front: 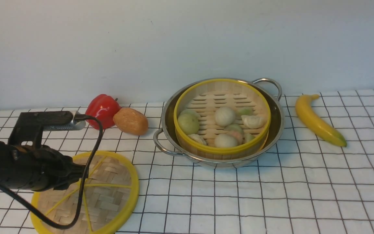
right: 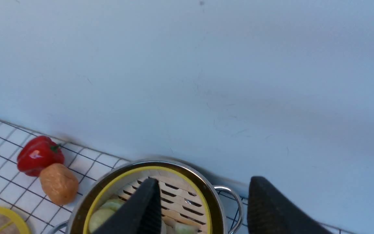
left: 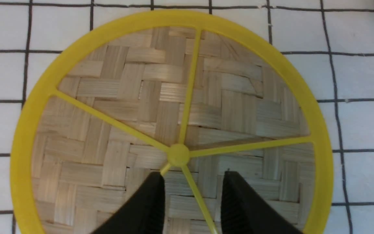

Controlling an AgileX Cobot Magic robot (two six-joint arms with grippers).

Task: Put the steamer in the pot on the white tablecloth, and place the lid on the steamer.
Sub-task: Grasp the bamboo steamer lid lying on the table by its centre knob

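Left fingers (left: pixel 148 204): spread apart and gripping nothing. They hang over the lid (left: pixel 125 97), one on each side of a yellow spoke (left: pixel 196 198).
Knob from the fingers: the centre knob (left: pixel 178 155) lies just ahead of the tips, a little off the midline toward one finger.
Contact: the tips do not touch the weave but hang clear above it.
Spoke direction: the straddled spoke runs roughly lengthwise down the gap. Judged from that, closing would pinch it from both sides.
Lid axis: it is a round disc with no long axis, so only the spoke and knob give the fingers something to line up on.
Lid place: flat on the white tablecloth (front: pixel 271 195) at the front left of the desk, partly under the left arm (front: pixel 18 165).
Right fingers (right: pixel 141 208): apart and empty, raised above the pot's side and out of the front view.
Steamer (front: pixel 221 113): seated inside the pot (front: pixel 277 125), with dumplings in it and no cover on.
Pot from the lid: to the right and farther back, well apart.
Nearer arm: the left, which is already over the lid.
Step in hand: probably gripping the lid at its centre, then carrying it right and back to the steamer.
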